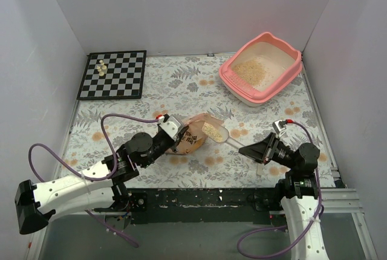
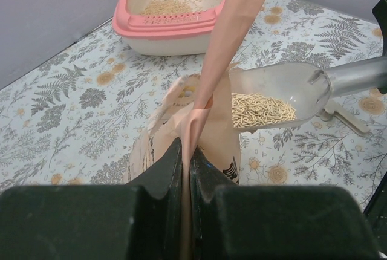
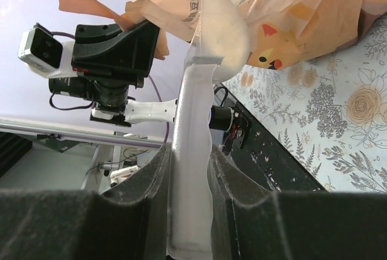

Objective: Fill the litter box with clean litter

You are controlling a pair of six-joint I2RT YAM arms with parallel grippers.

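The pink litter box (image 1: 228, 77) stands at the back right with a thin layer of beige litter (image 1: 254, 71) inside; it also shows in the left wrist view (image 2: 163, 25). My left gripper (image 1: 171, 130) is shut on the edge of the orange-peach bag (image 1: 192, 139), holding it open (image 2: 187, 151). My right gripper (image 1: 253, 150) is shut on the handle of the clear plastic scoop (image 1: 217, 132), which holds beige litter (image 2: 260, 109) just outside the bag's mouth. In the right wrist view the scoop handle (image 3: 192, 169) sits between the fingers.
A black-and-white chessboard (image 1: 113, 74) with a few pale pieces lies at the back left. White walls close in three sides. A floral cloth (image 1: 163, 91) covers the table.
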